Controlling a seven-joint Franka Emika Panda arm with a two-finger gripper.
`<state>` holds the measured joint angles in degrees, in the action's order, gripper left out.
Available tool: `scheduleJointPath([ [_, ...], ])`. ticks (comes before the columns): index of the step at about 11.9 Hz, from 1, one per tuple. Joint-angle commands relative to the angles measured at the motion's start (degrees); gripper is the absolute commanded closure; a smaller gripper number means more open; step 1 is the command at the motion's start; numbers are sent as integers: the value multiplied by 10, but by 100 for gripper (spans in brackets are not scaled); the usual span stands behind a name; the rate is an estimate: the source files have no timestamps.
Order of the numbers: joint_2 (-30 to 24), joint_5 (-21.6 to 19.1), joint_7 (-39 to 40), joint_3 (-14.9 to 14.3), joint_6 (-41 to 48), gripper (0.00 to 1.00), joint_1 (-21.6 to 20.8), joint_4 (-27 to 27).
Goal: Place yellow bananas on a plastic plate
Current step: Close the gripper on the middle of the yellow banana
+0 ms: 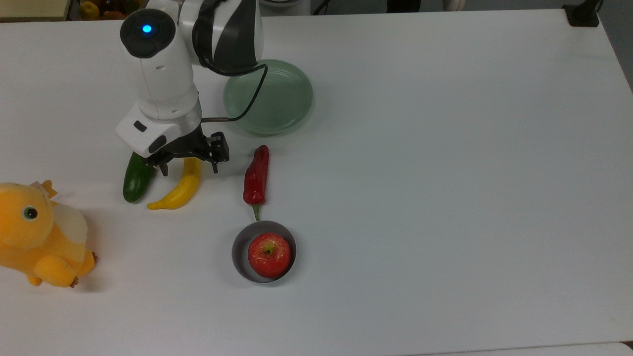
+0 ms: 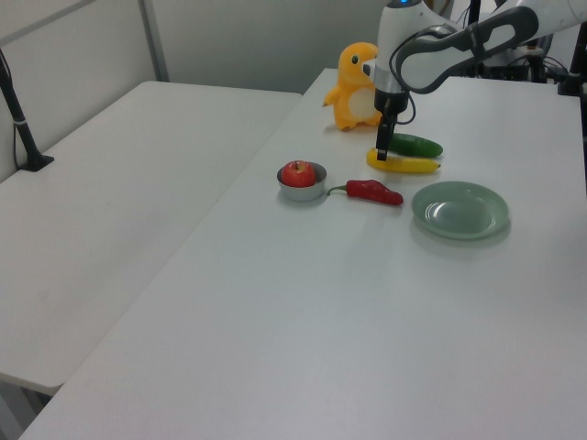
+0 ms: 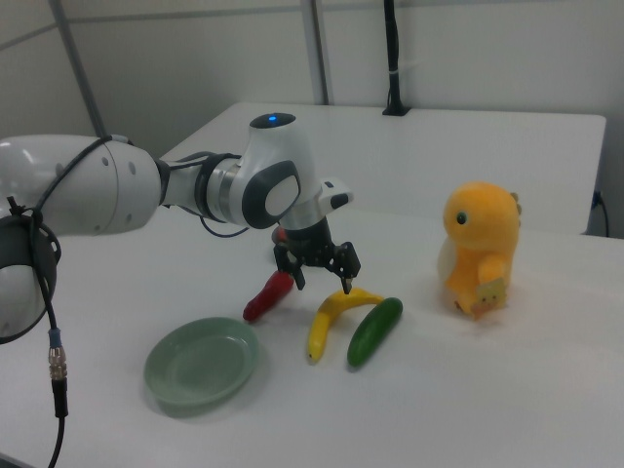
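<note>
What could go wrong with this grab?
The cucumber lies right beside the banana; one finger of the open gripper may land on it or nudge it. The banana is curved and smooth, so it could twist or slip on the way to the plate.

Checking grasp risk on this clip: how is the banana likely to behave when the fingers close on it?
The banana looks smooth and glossy, so it may slip. Its curve could let it pivot if gripped off-centre. The cucumber lies close alongside, leaving one finger little room.
</note>
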<state>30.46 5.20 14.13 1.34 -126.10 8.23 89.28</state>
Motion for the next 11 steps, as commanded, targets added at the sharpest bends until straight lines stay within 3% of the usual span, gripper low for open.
scheduleJointPath([
  [1, 17, 22, -1, 1, -24, 0, 3, 7],
  [6, 21, 31, -2, 1, -45, 0, 6, 27],
  [7, 21, 38, -2, 1, -50, 4, 6, 31],
  [9, 21, 39, -2, 1, -50, 21, 6, 32],
  [11, 21, 39, -2, 1, -50, 58, 9, 32],
])
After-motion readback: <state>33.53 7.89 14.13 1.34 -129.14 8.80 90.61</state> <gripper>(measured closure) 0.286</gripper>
